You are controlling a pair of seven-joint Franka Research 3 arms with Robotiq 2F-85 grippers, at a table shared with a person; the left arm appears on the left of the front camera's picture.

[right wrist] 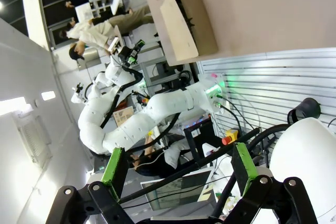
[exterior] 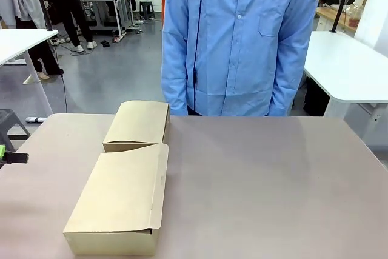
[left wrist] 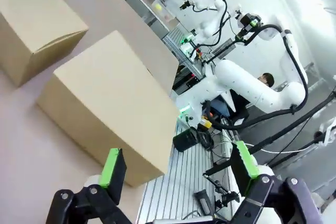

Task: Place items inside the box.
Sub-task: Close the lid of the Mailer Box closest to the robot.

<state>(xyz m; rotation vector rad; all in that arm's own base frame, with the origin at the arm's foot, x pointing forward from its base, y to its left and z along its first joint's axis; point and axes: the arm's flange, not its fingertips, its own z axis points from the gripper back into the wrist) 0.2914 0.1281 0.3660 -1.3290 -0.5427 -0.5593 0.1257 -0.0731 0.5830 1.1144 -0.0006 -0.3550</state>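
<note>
The counter point(exterior: 273, 180) is bare across the middle and right of the front frame, open room reaching to its far edge, where a person point(exterior: 239, 40) in a blue shirt stands; two plain tan cardboard boxes sit at left; the near box point(exterior: 121, 201), its lid flap hanging loose over the right side, runs its long axis from lower left toward the upper middle; the far box point(exterior: 138, 125) lies just beyond it, nearly touching, pointing the same way; the left hand point(exterior: 9, 157) shows at the left edge of the front frame, well above the counter's border; in its wrist view the left hand point(left wrist: 178, 174) has its green pads spread wide with nothing between them, the near box point(left wrist: 110, 103) just ahead; the right hand point(right wrist: 178, 169) is likewise wide open and empty, well off the counter's edge, the boxes point(right wrist: 181, 19) at upper middle
</note>
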